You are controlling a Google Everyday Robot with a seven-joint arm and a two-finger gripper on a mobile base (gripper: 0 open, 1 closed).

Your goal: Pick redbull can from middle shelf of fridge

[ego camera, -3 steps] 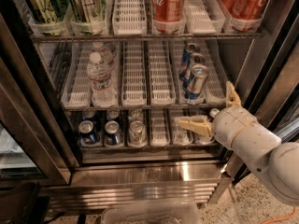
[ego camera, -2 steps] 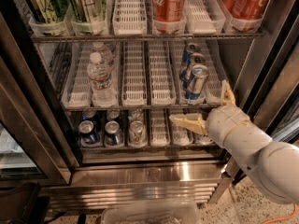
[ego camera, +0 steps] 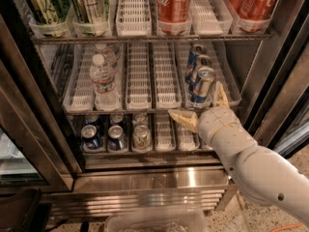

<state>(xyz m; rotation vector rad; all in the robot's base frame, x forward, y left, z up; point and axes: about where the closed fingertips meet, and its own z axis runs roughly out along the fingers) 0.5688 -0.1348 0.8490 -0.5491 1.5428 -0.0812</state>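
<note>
The redbull can [ego camera: 203, 85] stands upright at the front of the second-from-right lane of the middle shelf [ego camera: 145, 111], with two more like it behind. The gripper [ego camera: 202, 108] is open and empty. It sits at the shelf's front edge, just below and in front of that can. One finger [ego camera: 182, 118] points left under the front bar, and the other finger [ego camera: 220, 94] rises to the right of the can. The arm [ego camera: 260, 173] comes in from the lower right. The fridge [ego camera: 145, 180] stands open with its steel base below.
Water bottles [ego camera: 103, 81] stand at the left of the middle shelf. Coca-Cola cans [ego camera: 174, 1] and green-silver cans [ego camera: 43, 4] stand on the top shelf. Short dark-blue cans [ego camera: 91, 137] sit on the lower shelf. A clear bin [ego camera: 154, 221] is at the bottom, and dark door frames [ego camera: 29, 105] flank the opening.
The gripper has moved a little left, closer to the front redbull can. Its fingers stay open. The cans have not moved.
</note>
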